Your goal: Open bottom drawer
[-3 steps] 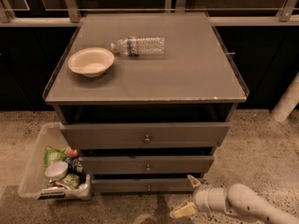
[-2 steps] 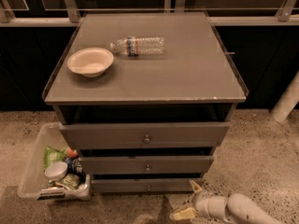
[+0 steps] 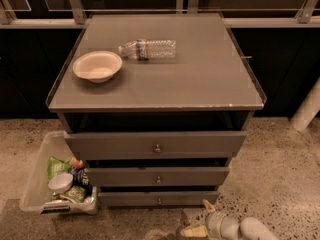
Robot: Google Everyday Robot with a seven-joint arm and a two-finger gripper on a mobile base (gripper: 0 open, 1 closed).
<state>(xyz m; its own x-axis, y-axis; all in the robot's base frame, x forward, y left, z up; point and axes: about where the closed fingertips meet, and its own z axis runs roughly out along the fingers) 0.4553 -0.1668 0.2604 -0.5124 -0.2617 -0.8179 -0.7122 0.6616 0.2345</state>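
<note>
1. Since a second ago, the gripper [image 3: 196, 218] has sunk toward 6 o'clock. Its cream fingers are spread and hold nothing.
2. Bottom drawer [image 3: 130, 199], at 6 o'clock: a thin flat grey panel with a tiny round metal knob [image 3: 159, 201].
3. The smooth cabinet top [image 3: 200, 79] carries a round empty bowl [image 3: 97, 65] at 10 o'clock, with a ribbed clear bottle [image 3: 147, 49] lying beside it.
4. A clear plastic bin [image 3: 42, 171] at 8 o'clock holds crumpled packets.

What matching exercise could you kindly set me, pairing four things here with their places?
Things: 1 bowl; 2 water bottle; 3 clear bin; 4 gripper.
Places: A on the floor left of the cabinet; B near the floor, before the bottom drawer's right end; C cabinet top, left side; D lying on its side, right of the bowl.
Pairs: 1-C; 2-D; 3-A; 4-B.
</note>
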